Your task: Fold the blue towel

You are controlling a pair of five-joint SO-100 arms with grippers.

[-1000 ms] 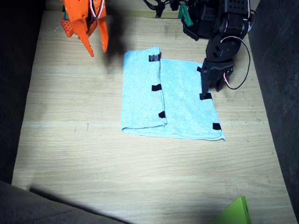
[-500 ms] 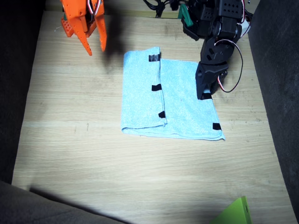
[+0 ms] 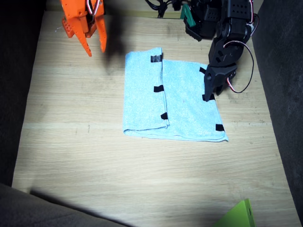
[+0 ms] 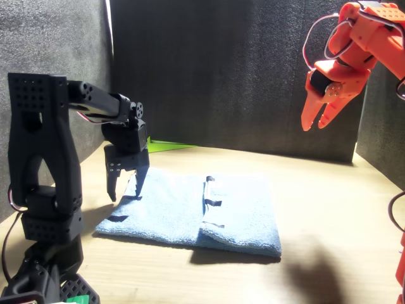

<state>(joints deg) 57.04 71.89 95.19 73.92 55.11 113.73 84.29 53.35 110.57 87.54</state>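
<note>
The blue towel (image 3: 184, 106) (image 4: 171, 212) lies flat on the wooden table, its one side folded over into a narrower layer (image 3: 142, 92) with black tape patches along the fold's edge. My left gripper (image 3: 209, 94) (image 4: 127, 189), on the black arm, stands open right over the towel's unfolded edge, fingertips pointing down by a tape patch, nothing between them. Whether the tips touch the cloth I cannot tell. Raised off the table, well away from the towel's other side, my right gripper (image 3: 94, 49) (image 4: 318, 123) on the orange arm is open and empty.
A green object (image 3: 239, 215) (image 4: 166, 144) lies at the table's edge, past the towel. Dark walls close in the table. The left arm's base (image 4: 44, 209) and cables (image 3: 244, 71) stand close to the towel.
The left gripper shifted slightly over the towel's edge and its wrist swung back a little. The right gripper drifted slightly away from the towel. The towel has not moved.
</note>
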